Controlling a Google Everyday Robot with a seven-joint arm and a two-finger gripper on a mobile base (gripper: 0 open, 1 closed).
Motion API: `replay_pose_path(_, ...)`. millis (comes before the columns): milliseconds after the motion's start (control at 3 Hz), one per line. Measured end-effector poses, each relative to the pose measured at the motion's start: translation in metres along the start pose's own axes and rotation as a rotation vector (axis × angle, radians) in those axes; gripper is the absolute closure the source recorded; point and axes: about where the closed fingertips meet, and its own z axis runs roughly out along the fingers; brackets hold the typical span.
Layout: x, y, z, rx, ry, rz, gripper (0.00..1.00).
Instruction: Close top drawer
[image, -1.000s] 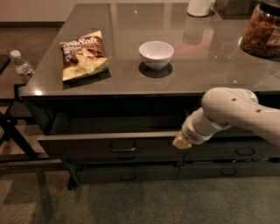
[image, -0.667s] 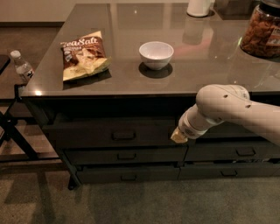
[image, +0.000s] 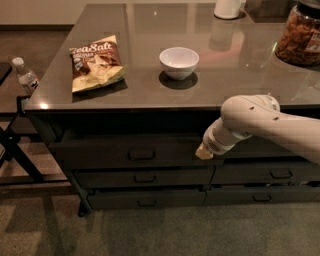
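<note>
With the end effector (image: 204, 152), clenched or released I cannot tell, against the right end of the top drawer (image: 105, 152), nearly shut beneath the surface (image: 145, 92), push straight inward, steadily, until flush.

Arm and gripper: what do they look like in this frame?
The arm is a smooth off-white shell with a bulbous rounded joint dotted with small dark holes, and it narrows to a cylindrical wrist. The gripper, at the right end of the top drawer front, has a tan tip. No cables or markings show.
</note>
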Motion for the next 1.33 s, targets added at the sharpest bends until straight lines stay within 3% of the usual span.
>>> replay_pose_path(667, -0.006, -0.050, 0.001, 0.095, 0.022, 0.006, 1.00)
replay_pose_path(1000, -0.006, -0.050, 0.001, 0.095, 0.022, 0.006, 1.00)
replay_pose_path(1333, 0.014, -0.028, -0.017, 0.049, 0.038, 0.054, 1.00)
